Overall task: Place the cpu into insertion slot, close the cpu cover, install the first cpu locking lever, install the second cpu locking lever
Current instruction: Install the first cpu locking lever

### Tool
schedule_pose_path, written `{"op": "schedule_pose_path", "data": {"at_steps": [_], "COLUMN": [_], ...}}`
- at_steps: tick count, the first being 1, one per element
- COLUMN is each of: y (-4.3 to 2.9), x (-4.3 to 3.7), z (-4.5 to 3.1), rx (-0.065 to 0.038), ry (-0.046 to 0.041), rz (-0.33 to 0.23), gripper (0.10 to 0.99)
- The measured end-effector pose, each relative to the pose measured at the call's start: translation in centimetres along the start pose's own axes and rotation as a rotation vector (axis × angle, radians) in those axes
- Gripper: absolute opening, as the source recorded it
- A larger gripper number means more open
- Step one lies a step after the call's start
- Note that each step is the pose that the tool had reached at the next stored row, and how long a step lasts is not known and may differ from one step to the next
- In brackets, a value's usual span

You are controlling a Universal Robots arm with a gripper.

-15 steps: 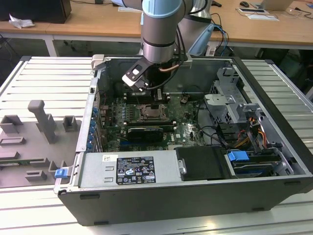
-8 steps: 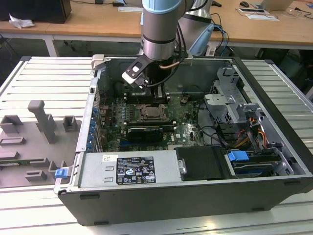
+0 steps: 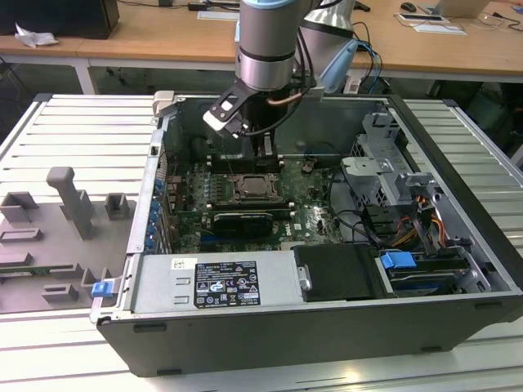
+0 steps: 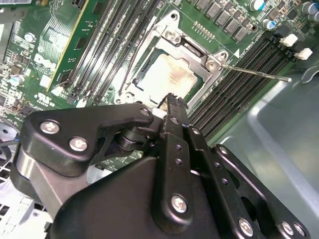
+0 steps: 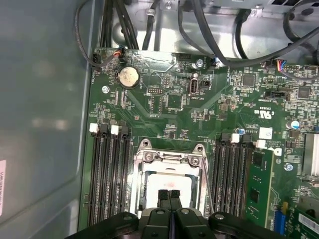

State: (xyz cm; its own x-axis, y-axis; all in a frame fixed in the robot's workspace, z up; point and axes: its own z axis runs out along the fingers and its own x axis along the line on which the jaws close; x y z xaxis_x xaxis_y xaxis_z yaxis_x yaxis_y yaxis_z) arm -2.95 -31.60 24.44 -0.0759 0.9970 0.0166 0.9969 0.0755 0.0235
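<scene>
**Gripper poised over seated CPU**

Gripper (image 5: 168,193) is clenched, fingertips pressed together w/ nothing between, and hangs just above the cpu (image 4: 167,74). The chip lies in the insertion slot (image 3: 256,189), near ctr of the open PC case (image 3: 327,343). The cpu cover (image 5: 169,160) lies flat round it. One thin lever (image 4: 259,73) juts out over the memory slots (image 5: 107,174). In the exterior view, the drive cage (image 3: 384,171) is at 3 o'clock of the slot and the grey fixture tray (image 3: 65,220) at 9.
</scene>
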Motion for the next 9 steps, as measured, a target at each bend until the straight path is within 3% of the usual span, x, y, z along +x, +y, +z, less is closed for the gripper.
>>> {"op": "schedule_pose_path", "data": {"at_steps": [4, 6, 9], "y": [0.01, 0.04, 0.06], "x": [0.03, 0.09, 0.15], "z": [-0.71, -1.58, -2.27], "rx": [0.0, 0.001, 0.002], "ry": [-0.0066, -0.0147, -0.0247], "rz": [0.0, 0.0, 0.0], "gripper": [0.106, 0.106, 0.106]}}
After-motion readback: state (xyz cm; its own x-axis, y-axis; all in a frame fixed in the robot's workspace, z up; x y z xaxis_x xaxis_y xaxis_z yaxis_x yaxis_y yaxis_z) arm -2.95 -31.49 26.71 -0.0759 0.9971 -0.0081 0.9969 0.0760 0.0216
